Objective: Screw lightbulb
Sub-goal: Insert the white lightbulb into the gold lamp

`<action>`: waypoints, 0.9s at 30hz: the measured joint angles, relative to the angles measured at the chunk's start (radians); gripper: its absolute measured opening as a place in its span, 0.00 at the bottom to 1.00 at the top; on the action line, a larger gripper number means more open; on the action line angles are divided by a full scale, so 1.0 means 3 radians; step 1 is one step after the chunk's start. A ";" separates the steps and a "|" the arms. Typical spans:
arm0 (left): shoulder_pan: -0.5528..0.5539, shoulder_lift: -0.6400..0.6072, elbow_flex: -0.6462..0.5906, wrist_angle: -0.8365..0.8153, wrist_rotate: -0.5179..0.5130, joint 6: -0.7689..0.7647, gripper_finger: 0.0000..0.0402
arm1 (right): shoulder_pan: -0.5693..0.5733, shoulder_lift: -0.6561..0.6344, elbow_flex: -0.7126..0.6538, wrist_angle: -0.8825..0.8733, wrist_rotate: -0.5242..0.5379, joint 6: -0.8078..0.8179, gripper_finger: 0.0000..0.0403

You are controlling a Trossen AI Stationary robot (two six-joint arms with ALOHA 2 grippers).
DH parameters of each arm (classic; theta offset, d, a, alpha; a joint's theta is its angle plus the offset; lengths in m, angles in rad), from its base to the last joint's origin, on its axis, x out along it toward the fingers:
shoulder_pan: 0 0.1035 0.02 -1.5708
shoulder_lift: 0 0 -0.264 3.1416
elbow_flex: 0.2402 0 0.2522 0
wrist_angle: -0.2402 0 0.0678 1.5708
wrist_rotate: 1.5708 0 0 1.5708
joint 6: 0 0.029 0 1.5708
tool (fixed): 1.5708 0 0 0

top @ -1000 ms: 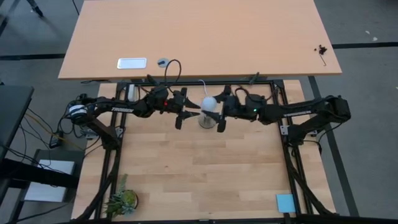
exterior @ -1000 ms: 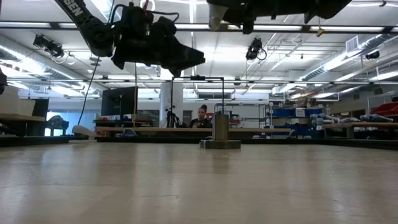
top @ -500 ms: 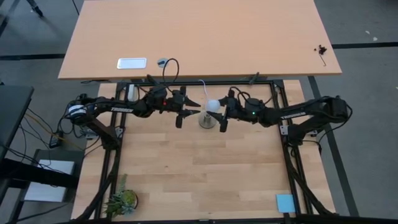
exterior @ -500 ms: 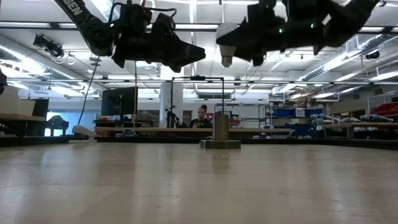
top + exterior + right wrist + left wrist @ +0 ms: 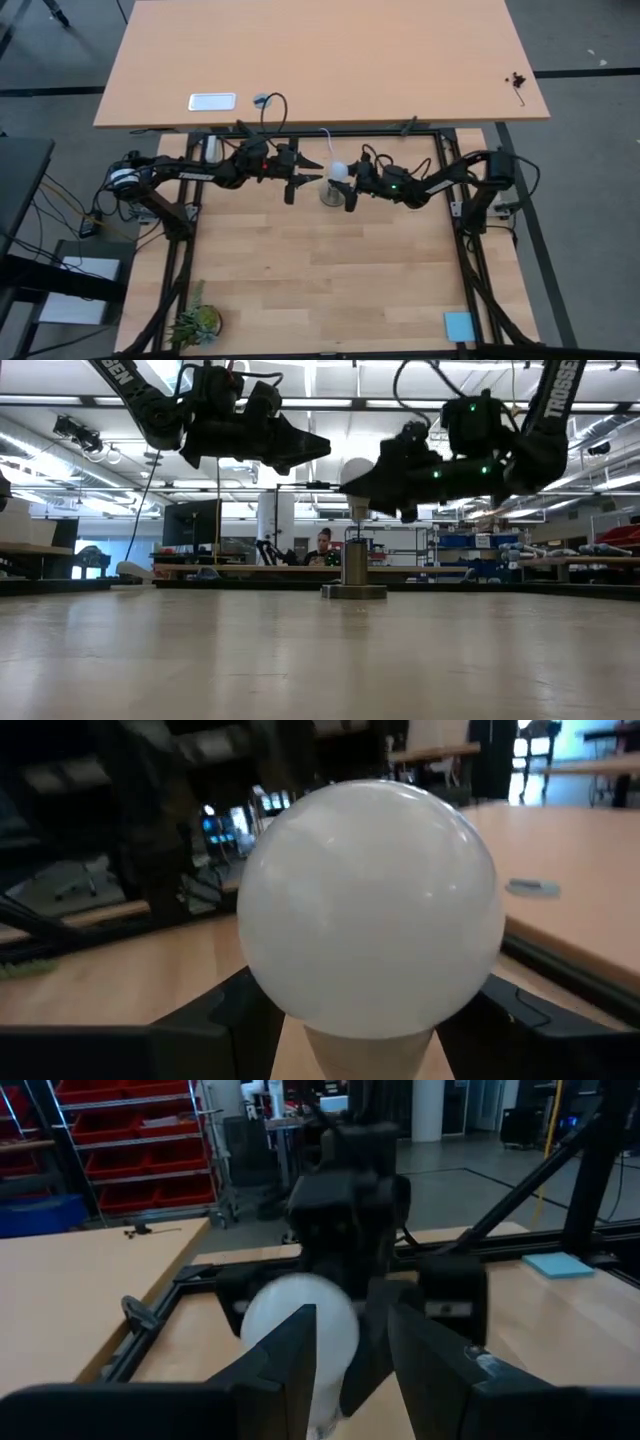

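Observation:
The white lightbulb hangs upright with its narrow screw end pointing down, right over the grey socket. The socket stands on its flat base at the table's far middle. My right gripper comes in from the right and is shut on the bulb. Whether the screw end touches the socket's top, I cannot tell. My left gripper is open. It hovers level just left of the bulb, higher than the socket, with nothing between its fingers. My right gripper pinches the lightbulb's round globe by its lower sides, with one finger on each side. The fingers lie level and reach in from the table's right. The bulb stands upright in the hold, clear of the table, screw end down over the socket.
A white cord runs from the socket toward the far edge. A small plant sits at the near left corner and a blue pad at the near right. A second table with a white tray stands beyond.
My right gripper has come down with the lightbulb and shifted a little toward the table's left. The bulb has gone from high above the socket to just over its top, staying upright.

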 joint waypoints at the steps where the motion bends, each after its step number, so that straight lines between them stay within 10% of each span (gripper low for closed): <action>1: 0.0000 0.0000 -0.0001 -0.0006 0.0002 0.0000 0.33 | -0.0018 0.0043 -0.0001 0.0003 0.0000 0.0013 0.57; 27: -0.0087 0.0016 -0.0001 0.0177 -0.0188 -0.0089 0.33 | -0.0126 0.0660 0.0079 0.0307 -0.0124 -0.0024 0.57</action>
